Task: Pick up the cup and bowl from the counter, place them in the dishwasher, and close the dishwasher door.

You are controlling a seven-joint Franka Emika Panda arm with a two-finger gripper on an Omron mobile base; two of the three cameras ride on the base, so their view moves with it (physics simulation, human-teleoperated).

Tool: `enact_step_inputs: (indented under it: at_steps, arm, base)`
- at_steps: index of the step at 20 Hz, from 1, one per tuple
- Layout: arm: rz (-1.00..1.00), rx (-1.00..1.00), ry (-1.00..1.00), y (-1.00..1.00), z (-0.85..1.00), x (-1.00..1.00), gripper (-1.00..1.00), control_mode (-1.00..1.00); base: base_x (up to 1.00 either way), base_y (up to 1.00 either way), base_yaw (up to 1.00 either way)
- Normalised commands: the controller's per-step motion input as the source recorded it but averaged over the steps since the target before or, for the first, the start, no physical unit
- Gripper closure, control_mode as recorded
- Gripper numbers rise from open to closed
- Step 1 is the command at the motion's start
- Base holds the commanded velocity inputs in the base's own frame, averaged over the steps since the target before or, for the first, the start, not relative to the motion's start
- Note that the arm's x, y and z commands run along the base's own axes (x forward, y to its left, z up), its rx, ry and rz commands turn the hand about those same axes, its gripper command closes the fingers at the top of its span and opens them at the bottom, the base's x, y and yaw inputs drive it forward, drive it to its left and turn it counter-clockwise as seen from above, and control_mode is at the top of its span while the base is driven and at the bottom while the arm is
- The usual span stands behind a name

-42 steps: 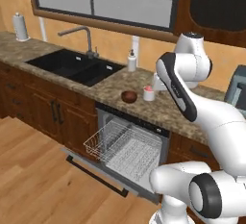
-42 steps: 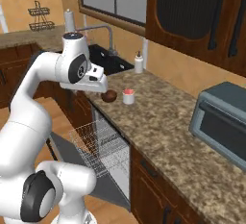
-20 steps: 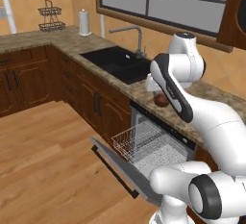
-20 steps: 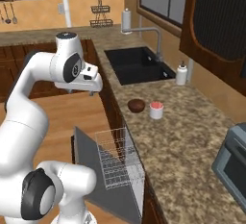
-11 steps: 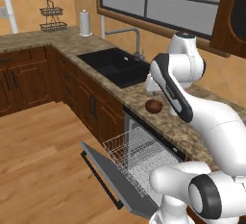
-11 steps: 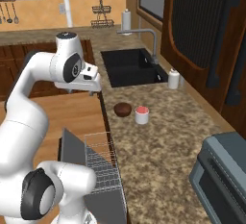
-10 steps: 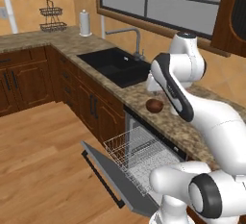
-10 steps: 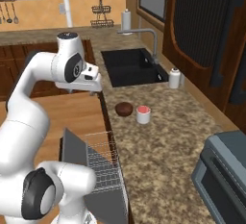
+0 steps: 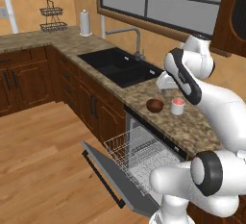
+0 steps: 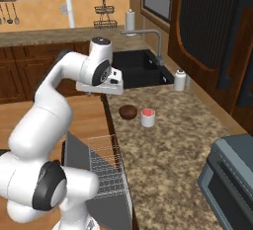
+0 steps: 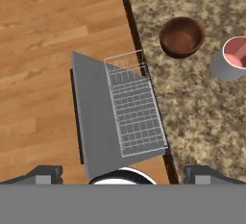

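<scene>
Spread wide and holding nothing, the hand (image 11: 122,172) looks straight down from above the counter's (image 11: 192,117) front edge, its two dark fingertips (image 11: 45,172) far apart at the bottom of the hand view. From there the dishwasher door (image 11: 93,122) hangs partly open at a slant over the wooden floor (image 11: 38,50), with the white wire rack (image 11: 134,107) pulled out over it; the dark bar handle (image 11: 75,117) runs along the door's far edge. Up on the granite, the bowl (image 11: 181,36) sits just beside the counter edge, and the cup (image 11: 230,58) stands near it, apart, cut by the frame.

In the left base view the bowl (image 9: 154,105) and cup (image 9: 178,106) stand side by side above the dishwasher (image 9: 144,155), with a black sink (image 9: 117,67), a faucet (image 9: 132,38), a paper-towel roll (image 9: 85,23) and a wire basket stand (image 9: 51,17) farther along.

From the right base view the hand's mount (image 10: 106,85) hangs out past the counter edge, short of the bowl (image 10: 128,111) and cup (image 10: 147,117); a white soap bottle (image 10: 180,80) and a grey microwave (image 10: 230,184) appear here.

No writing is legible anywhere.
</scene>
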Motion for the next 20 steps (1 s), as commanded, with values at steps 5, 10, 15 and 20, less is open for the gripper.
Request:
enact_step_inputs:
  at_steps: [5, 10, 15, 20]
  arm:
    - [0.07, 0.03, 0.04, -0.23, -0.26, 0.63, -1.0, -1.0]
    - [0.06, -0.03, 0.0, -0.12, -0.32, 0.59, -1.0, -1.0]
    - [0.04, -0.17, 0.01, -0.12, -0.48, 0.4, -1.0, -1.0]
    - [0.03, -0.17, 0.0, -0.18, -0.43, 0.25, -1.0, -1.0]
  base:
    - [0.0, 0.0, 0.0]
    - [0.0, 0.0, 0.0]
    - [0.0, 0.0, 0.0]
    - [0.0, 0.0, 0.0]
